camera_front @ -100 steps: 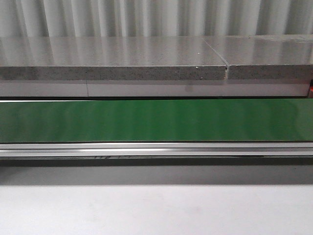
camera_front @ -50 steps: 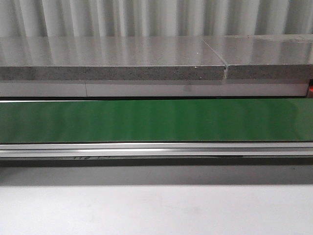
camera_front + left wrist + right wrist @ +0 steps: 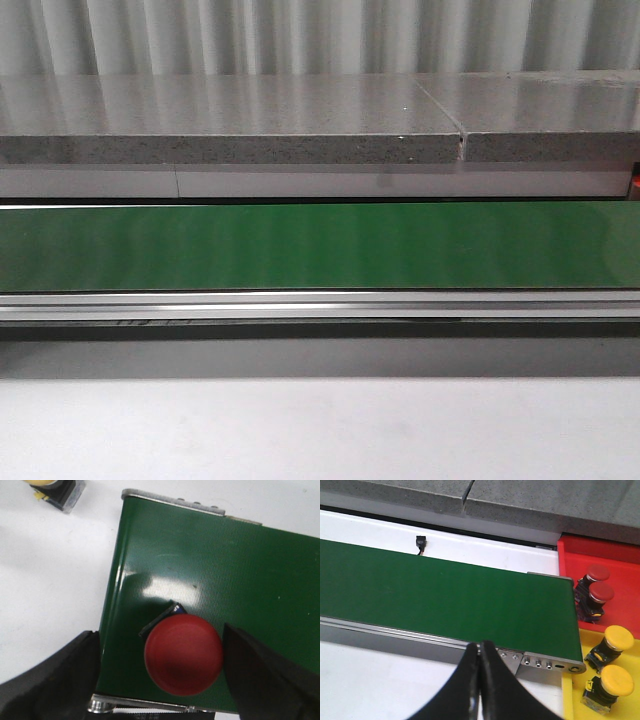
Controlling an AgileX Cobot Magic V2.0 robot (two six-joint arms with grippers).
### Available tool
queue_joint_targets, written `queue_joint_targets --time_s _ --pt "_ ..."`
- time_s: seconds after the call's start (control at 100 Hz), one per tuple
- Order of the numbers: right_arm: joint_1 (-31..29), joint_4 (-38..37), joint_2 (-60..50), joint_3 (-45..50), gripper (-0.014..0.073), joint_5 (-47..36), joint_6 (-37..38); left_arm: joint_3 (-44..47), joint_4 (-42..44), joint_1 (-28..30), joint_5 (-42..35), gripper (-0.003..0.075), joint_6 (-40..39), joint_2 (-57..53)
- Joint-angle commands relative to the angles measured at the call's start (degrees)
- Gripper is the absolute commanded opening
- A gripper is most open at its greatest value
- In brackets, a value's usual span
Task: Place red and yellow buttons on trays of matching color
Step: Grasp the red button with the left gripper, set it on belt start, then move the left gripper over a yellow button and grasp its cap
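In the left wrist view a red button point(image 3: 183, 655) with a dark base sits on the green conveyor belt point(image 3: 200, 565), close to the belt's end. My left gripper point(image 3: 161, 647) is open, one black finger on each side of the button; its right finger is very close to the cap. A yellow button point(image 3: 52, 489) lies on the white table beyond the belt's end. In the right wrist view my right gripper point(image 3: 480, 649) is shut on nothing, over the belt's near rail. A red tray point(image 3: 620, 555) holds two red buttons point(image 3: 597, 573). A yellow tray point(image 3: 572, 700) holds two yellow buttons point(image 3: 618, 637).
The front view shows the green belt point(image 3: 320, 245), its metal rail point(image 3: 320, 305), a grey stone ledge point(image 3: 230, 125) behind and white table in front; no gripper or button appears there. A small black connector point(image 3: 421, 543) lies behind the belt.
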Motion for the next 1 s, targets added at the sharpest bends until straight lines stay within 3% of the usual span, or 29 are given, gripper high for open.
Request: queue_joint_targets --time_s 0.0,0.33,0.73,0.99 --pt "0.0 -0.1 0.2 -1.4 -0.0066 -4.0 -0.5 -2.4 -2.4 -0.3 -2.5 0.0503 0.7 -2.8" --pt "0.0 -0.1 0.2 -1.4 -0.0066 -4.0 -0.5 -7.9 -3.1 1.1 -1.6 0.0503 0.7 -4.4" --pt "0.0 -0.1 0.2 -1.4 -0.0066 -4.0 -0.5 -8.1 -1.7 15.3 2.1 0.0503 0.7 -3.0" --pt "0.0 -0.1 0.2 -1.4 -0.0066 -4.0 -0.5 -8.1 -1.7 20.3 2.8 0.0503 0.4 1.9"
